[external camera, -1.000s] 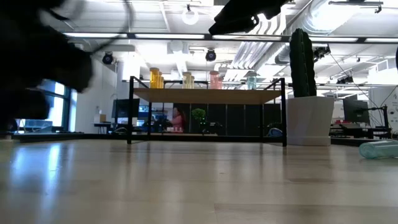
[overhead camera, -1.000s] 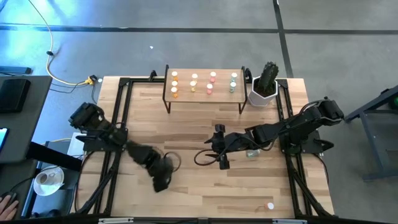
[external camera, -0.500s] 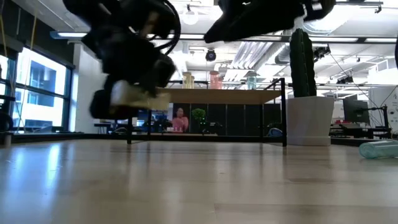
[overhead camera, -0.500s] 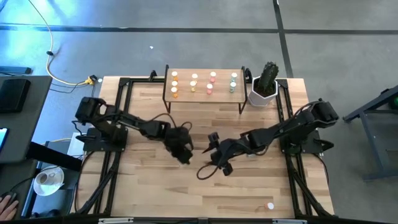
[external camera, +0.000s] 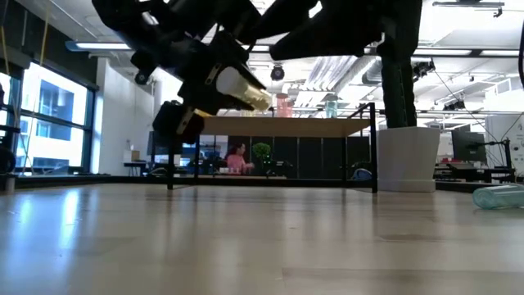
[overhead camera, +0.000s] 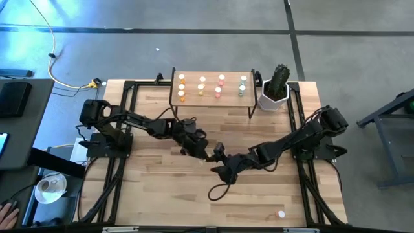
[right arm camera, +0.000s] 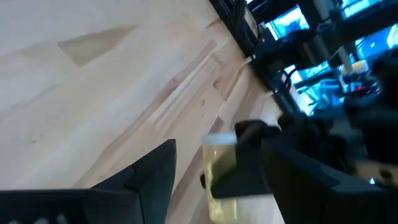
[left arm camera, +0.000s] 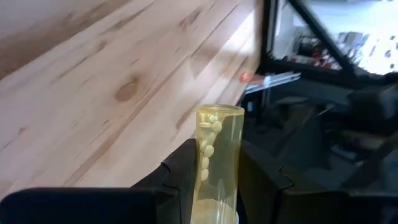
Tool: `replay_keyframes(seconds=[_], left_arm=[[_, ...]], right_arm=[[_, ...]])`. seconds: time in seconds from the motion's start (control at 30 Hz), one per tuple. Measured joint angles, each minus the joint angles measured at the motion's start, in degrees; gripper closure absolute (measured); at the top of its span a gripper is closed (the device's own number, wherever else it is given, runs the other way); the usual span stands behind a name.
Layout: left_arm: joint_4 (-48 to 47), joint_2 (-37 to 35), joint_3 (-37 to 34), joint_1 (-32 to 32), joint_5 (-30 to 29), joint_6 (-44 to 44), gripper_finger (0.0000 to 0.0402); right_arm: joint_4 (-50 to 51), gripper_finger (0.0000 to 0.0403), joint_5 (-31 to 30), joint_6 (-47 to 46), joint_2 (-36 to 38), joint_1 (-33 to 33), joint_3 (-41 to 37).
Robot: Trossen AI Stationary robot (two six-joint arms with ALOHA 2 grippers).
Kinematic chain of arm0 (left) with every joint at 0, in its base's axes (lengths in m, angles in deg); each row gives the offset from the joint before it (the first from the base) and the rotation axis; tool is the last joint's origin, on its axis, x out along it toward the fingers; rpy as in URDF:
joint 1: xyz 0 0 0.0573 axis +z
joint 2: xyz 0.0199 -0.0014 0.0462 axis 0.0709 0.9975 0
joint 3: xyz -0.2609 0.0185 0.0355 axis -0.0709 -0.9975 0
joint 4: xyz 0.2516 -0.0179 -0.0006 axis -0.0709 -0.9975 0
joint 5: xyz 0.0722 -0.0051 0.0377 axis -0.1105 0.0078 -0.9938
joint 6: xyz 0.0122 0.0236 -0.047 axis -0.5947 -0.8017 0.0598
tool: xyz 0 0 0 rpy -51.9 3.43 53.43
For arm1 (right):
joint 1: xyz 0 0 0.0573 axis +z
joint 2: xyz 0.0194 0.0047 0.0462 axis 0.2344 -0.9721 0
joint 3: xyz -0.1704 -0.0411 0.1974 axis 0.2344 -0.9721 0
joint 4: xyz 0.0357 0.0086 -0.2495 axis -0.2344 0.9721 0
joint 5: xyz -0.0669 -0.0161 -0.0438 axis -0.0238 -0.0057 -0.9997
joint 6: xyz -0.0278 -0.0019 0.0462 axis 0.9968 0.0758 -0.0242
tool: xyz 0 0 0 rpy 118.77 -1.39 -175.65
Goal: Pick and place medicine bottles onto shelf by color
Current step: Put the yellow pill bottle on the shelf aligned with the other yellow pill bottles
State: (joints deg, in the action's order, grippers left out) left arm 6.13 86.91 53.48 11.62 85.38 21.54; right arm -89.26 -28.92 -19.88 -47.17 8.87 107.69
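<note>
I hold yellow bottle clamped in left gripper, mid-table, clear of tabletop. Right gripper just beside it, fingers spread wide, empty. Looks like handover step. Next I guess: right closes on bottle, left lets go, then carry to shelf, yellow row.

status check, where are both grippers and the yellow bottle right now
Left gripper shut on yellow bottle, mid-table. Right gripper open, right beside it. Shelf behind, nothing between.
</note>
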Motion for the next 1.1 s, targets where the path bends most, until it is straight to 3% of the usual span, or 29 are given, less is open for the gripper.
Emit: replay_keyframes(seconds=[0.3, 0.57, 0.8, 1.1], left_arm=[[8.25, -0.02, 0.00, 2.34, -0.73, 4.72, 0.0312], [13.55, -0.02, 0.02, 2.68, -3.66, 6.51, 0.0312], [13.67, -0.04, 0.04, 2.68, -3.94, 7.38, 0.0312], [13.67, -0.04, 0.04, 2.68, -4.70, 9.10, 0.0312]], right_arm=[[-0.95, 0.0175, -3.36, 11.46, -0.02, 0.95, 0.00], [-1.57, 0.0175, -12.24, 21.51, -0.04, 0.83, 0.00], [-1.72, 0.0179, -15.47, 24.03, -0.04, 0.73, 0.00], [-1.70, 0.0227, -15.62, 23.85, -0.04, -0.40, -0.02]])
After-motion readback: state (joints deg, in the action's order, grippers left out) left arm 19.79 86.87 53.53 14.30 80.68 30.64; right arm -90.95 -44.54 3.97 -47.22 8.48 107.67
